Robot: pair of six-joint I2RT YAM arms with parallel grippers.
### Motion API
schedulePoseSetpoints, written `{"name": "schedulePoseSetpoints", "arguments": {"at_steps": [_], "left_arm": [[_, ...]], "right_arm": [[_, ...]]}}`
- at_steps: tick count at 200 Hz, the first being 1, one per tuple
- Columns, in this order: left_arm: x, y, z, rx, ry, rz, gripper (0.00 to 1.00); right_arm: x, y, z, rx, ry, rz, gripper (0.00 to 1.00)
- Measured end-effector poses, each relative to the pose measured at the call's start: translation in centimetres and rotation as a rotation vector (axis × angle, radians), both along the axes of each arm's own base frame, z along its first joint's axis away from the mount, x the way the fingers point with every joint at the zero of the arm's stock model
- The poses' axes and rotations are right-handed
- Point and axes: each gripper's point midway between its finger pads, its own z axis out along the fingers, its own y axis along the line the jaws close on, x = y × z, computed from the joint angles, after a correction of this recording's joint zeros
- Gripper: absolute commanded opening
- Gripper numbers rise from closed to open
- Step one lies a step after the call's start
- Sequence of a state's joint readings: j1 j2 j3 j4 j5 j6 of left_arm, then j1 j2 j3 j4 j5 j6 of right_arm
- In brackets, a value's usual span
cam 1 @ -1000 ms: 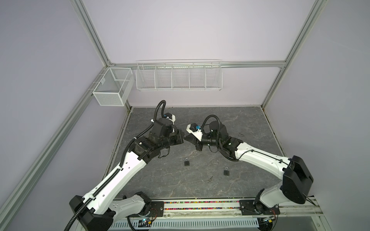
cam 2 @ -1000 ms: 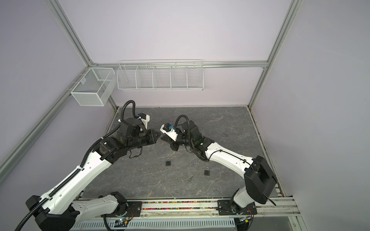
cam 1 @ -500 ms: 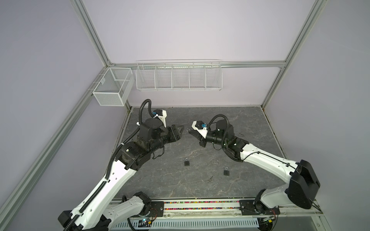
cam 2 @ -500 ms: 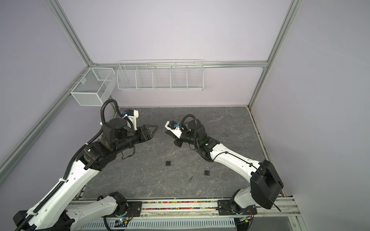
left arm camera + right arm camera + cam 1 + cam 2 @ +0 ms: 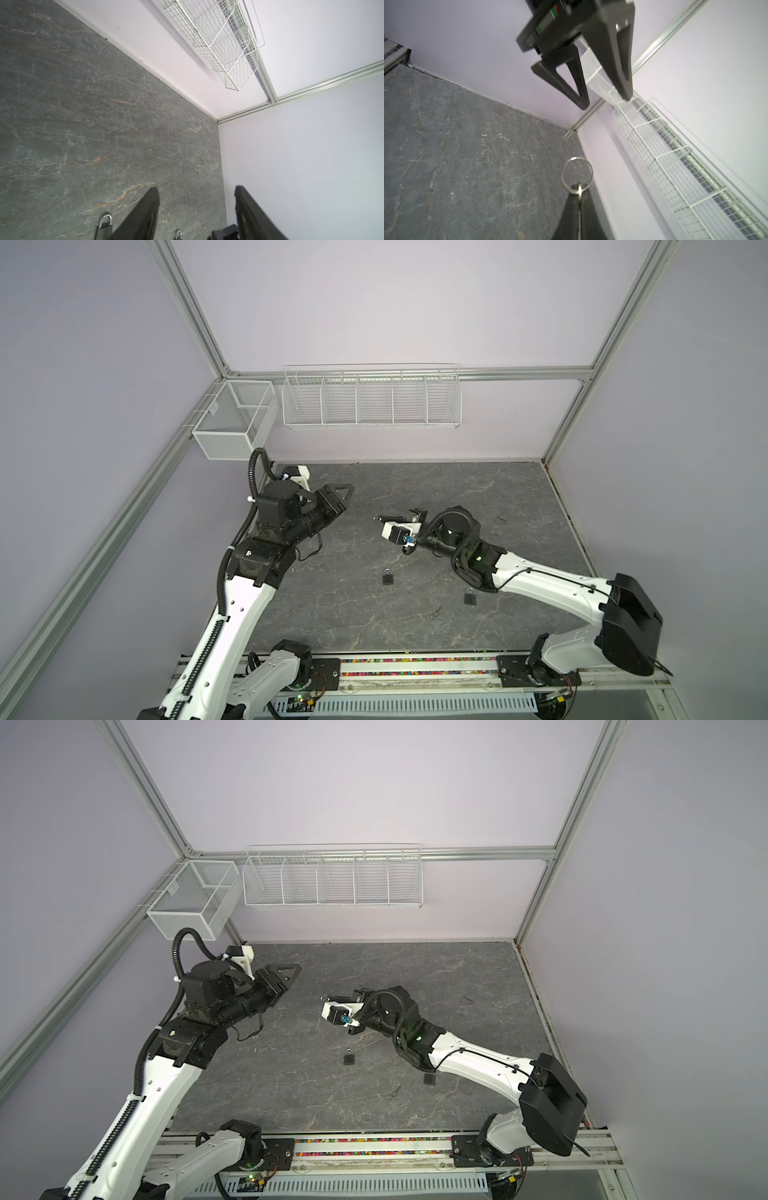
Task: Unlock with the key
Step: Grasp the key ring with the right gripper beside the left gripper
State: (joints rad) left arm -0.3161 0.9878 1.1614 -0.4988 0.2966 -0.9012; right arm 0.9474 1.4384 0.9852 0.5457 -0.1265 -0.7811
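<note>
Right gripper (image 5: 380,517) pinched on key (image 5: 579,190), ring (image 5: 563,179) poking out; left gripper (image 5: 196,189) at its 10 o'clock, jaws apart, presumably free to grab padlock (image 5: 387,577) at 6.

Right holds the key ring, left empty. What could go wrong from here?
1. Right gripper pinches the key ring at its tips; it could swivel or slip.
2. The centre padlock and the padlock by the right arm lie loose, left gripper open and empty; an unheld lock may slide.
</note>
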Motion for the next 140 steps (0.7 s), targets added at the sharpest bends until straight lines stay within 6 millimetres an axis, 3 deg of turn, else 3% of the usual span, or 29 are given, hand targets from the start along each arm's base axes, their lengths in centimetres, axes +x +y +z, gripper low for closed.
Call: {"name": "schedulePoseSetpoints", "arguments": {"at_steps": [46, 92, 114, 140], "left_arm": [[-0.5, -1.3, -0.3, -0.14, 0.042, -0.073, 0.53], [-2.6, -2.5, 0.4, -0.164, 0.04, -0.192, 0.5], [-3.8, -2.6, 1.3, -0.137, -0.008, -0.234, 0.49], [-4.7, -2.7, 1.6, -0.107, -0.046, -0.276, 0.48]], "right_arm": [[-2.5, 1.9, 2.1, -0.003, -0.27, 0.022, 0.06], [-4.5, 3.5, 2.8, -0.03, -0.522, 0.034, 0.06], [-4.8, 4.2, 2.5, -0.032, -0.626, 0.026, 0.06], [-4.8, 5.3, 0.5, -0.057, -0.706, 0.019, 0.06]]}}
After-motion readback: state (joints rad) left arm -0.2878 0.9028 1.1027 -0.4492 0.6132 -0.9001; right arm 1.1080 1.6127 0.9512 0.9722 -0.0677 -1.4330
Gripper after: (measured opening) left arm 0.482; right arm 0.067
